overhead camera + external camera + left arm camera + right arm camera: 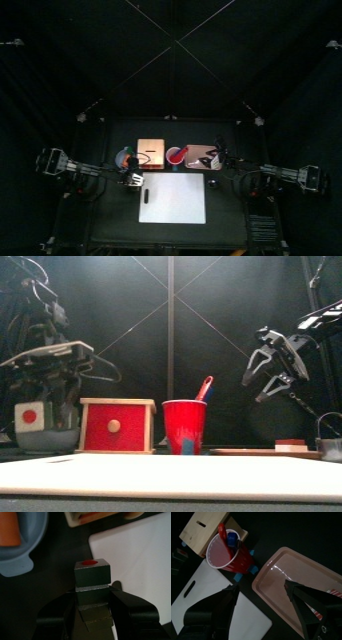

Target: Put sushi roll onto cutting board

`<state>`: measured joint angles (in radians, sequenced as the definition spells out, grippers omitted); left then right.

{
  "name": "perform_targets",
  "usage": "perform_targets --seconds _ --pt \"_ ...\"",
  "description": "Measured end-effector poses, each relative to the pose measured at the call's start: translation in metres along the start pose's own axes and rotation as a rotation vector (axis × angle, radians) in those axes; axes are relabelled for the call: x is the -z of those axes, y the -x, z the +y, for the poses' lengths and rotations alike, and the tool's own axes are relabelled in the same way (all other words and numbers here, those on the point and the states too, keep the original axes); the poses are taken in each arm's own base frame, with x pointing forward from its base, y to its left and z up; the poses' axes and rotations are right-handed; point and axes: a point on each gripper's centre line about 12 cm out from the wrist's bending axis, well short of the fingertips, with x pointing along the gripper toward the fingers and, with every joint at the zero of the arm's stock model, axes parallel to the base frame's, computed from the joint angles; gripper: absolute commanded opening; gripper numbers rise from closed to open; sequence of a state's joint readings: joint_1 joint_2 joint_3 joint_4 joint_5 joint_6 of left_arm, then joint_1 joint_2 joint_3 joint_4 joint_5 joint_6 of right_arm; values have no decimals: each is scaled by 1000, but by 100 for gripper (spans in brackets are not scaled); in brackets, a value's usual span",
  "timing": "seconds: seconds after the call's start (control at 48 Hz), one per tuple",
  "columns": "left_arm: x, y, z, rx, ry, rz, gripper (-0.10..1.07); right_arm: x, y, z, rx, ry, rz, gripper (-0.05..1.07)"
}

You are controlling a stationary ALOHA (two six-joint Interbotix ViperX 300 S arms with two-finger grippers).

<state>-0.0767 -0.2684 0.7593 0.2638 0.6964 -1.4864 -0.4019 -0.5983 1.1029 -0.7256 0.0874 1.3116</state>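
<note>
My left pincer (92, 595) pinches the sushi roll (91, 574). One jaw lies against each side of it, and the end with the red spot points away from my wrist. In the front view the roll (27, 414) hangs under this pincer, clear of the desk (267, 460), with its pale end and red spot turned to the front.

The white cutting board (140, 557) lies flat, just beside and below the pincer. Its near edge passes close behind the roll, so the roll is at the board's border and not resting on it. On the other side of the pincer sits a blue bowl (20, 547) with something orange in it.

My right pincer (261, 588) hangs well apart from the left one, with its jaws spread wide and nothing between them. Below it lies a pink tray (298, 577). Beyond the tray stands a red cup (228, 554), and behind the cup is a wooden box (204, 532). A corner of the board (204, 597) also shows near this pincer.
</note>
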Motion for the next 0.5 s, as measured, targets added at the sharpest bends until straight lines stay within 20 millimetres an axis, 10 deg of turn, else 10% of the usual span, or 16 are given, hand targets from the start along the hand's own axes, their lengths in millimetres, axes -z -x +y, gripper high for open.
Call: perform_targets --seconds 0.25,0.5 --pt "12 -36 -92 74 -26 51 71 -1 0 0 -2 -3 -2 100" --pt "30 -95 -139 36 -22 111 76 2 2 2 -11 19 0 100"
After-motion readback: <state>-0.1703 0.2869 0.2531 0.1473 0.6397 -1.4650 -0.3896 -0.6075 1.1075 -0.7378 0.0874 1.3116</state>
